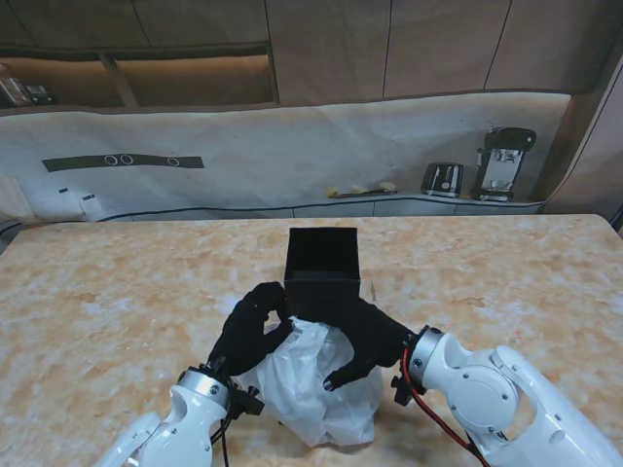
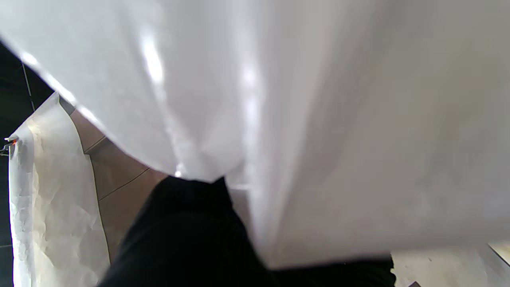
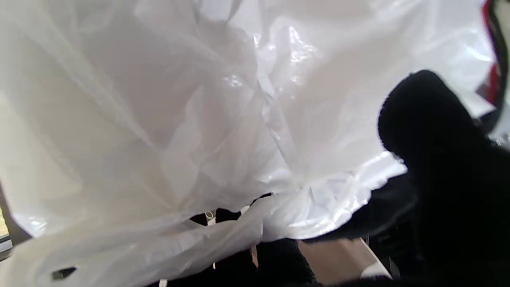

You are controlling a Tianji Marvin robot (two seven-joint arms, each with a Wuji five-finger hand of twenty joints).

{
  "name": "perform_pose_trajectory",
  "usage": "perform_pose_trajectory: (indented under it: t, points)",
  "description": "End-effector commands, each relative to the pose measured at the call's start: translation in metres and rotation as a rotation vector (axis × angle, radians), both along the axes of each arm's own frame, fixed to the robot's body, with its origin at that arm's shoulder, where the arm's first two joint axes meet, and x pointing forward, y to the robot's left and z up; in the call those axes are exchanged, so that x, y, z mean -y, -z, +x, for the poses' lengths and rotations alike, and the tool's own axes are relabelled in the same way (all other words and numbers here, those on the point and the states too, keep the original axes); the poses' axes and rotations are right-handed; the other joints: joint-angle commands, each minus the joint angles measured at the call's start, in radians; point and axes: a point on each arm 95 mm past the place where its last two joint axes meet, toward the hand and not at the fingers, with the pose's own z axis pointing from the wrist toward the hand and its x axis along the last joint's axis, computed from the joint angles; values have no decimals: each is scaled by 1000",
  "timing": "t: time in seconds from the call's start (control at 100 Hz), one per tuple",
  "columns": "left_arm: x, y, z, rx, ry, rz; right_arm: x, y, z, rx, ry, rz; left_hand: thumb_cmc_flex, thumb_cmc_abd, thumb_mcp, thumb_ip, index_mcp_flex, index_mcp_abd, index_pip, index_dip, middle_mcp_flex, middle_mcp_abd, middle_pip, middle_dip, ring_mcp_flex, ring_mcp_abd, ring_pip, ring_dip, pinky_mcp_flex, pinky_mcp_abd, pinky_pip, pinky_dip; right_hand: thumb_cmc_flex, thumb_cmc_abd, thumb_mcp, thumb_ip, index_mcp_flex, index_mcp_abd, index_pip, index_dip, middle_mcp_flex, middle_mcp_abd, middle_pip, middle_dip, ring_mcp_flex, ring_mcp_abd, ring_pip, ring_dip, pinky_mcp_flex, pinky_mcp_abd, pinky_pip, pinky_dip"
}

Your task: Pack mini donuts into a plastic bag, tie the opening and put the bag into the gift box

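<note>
- The left robot hand (image 1: 251, 327), in a black glove, was clamped on the upper left part of the white plastic bag (image 1: 313, 384), its fingers curled into the gathered film near the bag's top.
- The right robot hand (image 1: 368, 339), also black-gloved, gripped the bag's upper right side, fingers spread over and into the plastic; its wrist view showed crumpled film (image 3: 223, 131) filling almost everything ahead of a dark fingertip (image 3: 422, 107).
- The bag hung and slumped between the two robot hands, near the surface's near edge, around its middle; its bulk sagged toward me from the hands.
- The left wrist view was nearly all white film (image 2: 303, 119), so the mini donuts and the state of the opening could not be made out.
- The black gift box (image 1: 323, 265) stood open-topped on the marbled surface (image 1: 117, 292), directly farther from me than the bag, its near wall touching or just beside both robot hands.
- Judged from this, the coming move turned on that line: the bag lay straight before the box, both robot hands about equally near, so it called for a lift up and away from me over the near wall.
</note>
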Motion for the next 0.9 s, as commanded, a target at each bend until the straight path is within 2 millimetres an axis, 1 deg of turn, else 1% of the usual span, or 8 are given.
perform_pose_trajectory:
  t: [0.0,0.19,0.42,0.6,0.64,0.75,0.81,0.89]
  points:
    - [4,6,-6,-26,21,-3,-4,15,-8,-43,-13,-18,46,45,3,-8,-5,-23,-4,-16,-14,-40,-11,-16,-29,-18,-15,-18,-17,-51,8,22,-39,-39,13,-26,-21,17,-18,16,-9,4,1,1,9,-2,-18,-21,-18,6,-3,-8]
    - [4,10,-8,-43,36,-4,-8,32,-12,-34,-7,-86,45,43,4,-7,-2,-26,-4,-17,-13,-41,-9,-18,-29,-18,-17,-19,-18,-50,3,25,-37,-51,22,-29,-22,21,-20,27,-11,6,14,7,13,3,-9,-18,-10,15,10,-7]
    - [5,15,-11,-67,49,-8,-9,54,-16,-24,-16,-172,37,40,8,-7,1,-36,-6,-21,-14,-43,-8,-26,-29,-22,-25,-26,-20,-45,-15,23,-25,-55,25,-29,-21,-40,26,96,-29,-1,66,42,21,2,22,-5,22,68,57,-16]
    - [5,23,-15,-97,60,-8,-10,71,-20,-46,-17,-208,32,38,11,-8,3,-40,-5,-23,-12,-48,-7,-32,-29,-23,-29,-30,-20,-45,-20,24,-23,-53,23,-29,-18,-74,46,125,-33,-3,75,51,25,0,34,1,40,82,77,-23]
    - [4,25,-16,-103,61,-8,-11,74,-20,-46,-16,-210,31,38,13,-8,3,-41,-5,-24,-14,-48,-7,-33,-29,-23,-29,-30,-21,-45,-21,24,-22,-56,24,-28,-18,-76,65,154,-35,-4,83,60,25,0,42,5,38,83,90,-33]
    - [4,29,-18,-119,66,-6,-13,81,-19,-47,-15,-220,23,34,19,-9,6,-47,-3,-28,-10,-49,-5,-38,-29,-23,-29,-31,-20,-44,-23,24,-11,-56,26,-27,-9,-82,72,166,-33,-5,88,64,29,0,50,9,45,84,99,-38]
    - [4,31,-19,-126,66,-6,-13,85,-19,-44,-13,-228,16,31,23,-10,9,-52,-2,-31,-10,-50,-5,-42,-29,-24,-29,-32,-20,-44,-24,25,1,-53,17,-25,-10,-95,87,188,-33,-6,99,74,30,-4,66,16,50,85,111,-45]
    - [4,33,-21,-136,66,-10,-14,89,-18,-39,-10,-236,-4,18,55,-18,12,-58,-1,-49,-7,-51,1,-58,-26,-26,-30,-35,-20,-44,-25,27,15,-56,16,-21,-14,-142,146,257,-38,-15,159,121,41,-9,114,46,63,93,154,-62]
